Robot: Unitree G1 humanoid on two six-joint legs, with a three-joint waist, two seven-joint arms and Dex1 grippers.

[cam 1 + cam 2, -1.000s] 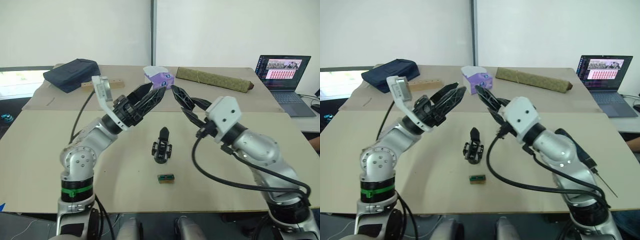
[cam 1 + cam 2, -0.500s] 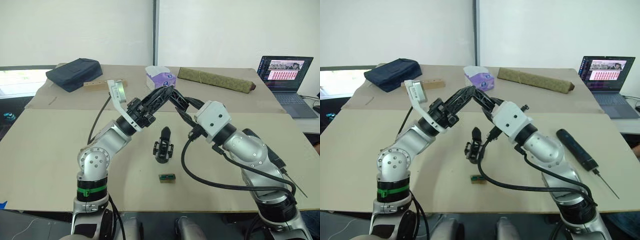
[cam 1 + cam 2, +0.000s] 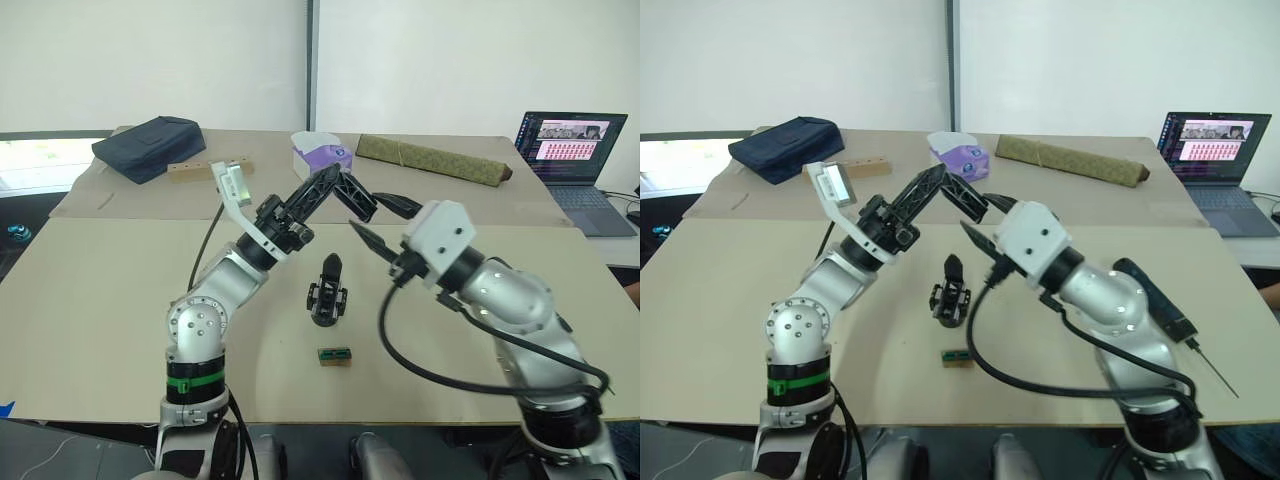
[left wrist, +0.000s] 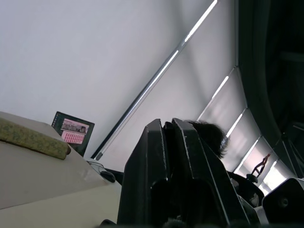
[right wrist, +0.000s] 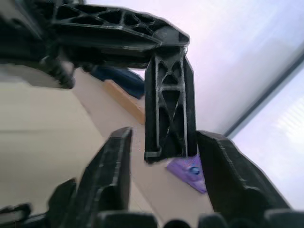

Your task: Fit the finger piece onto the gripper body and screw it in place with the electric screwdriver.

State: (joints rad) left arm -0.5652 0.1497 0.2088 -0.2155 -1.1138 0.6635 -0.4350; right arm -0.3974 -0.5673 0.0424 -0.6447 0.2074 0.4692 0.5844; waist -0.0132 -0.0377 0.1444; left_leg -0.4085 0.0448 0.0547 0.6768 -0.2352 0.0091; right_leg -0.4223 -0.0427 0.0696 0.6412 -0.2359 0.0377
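Observation:
My left gripper (image 3: 335, 182) is raised above the table's middle and shut on the finger piece (image 3: 356, 197), a small black ribbed claw that hangs from its tips. The right gripper (image 3: 378, 220) is open just to the right of the piece. In the right wrist view the finger piece (image 5: 168, 109) sits between the spread fingers (image 5: 111, 171) without touching them. The gripper body (image 3: 326, 295) stands on the table below both grippers, its pointed finger facing away. The electric screwdriver (image 3: 1155, 300) lies on the table at the right, behind my right arm.
A small green-topped block (image 3: 333, 355) lies in front of the gripper body. Along the back stand a tissue box (image 3: 320, 155), an olive rolled mat (image 3: 430, 160), a wooden block (image 3: 200, 170) and a dark bag (image 3: 150, 135). A laptop (image 3: 570, 150) stands at the far right.
My left gripper has closed on the finger piece, which the right gripper held before. The right gripper has opened and drawn back a little to the right.

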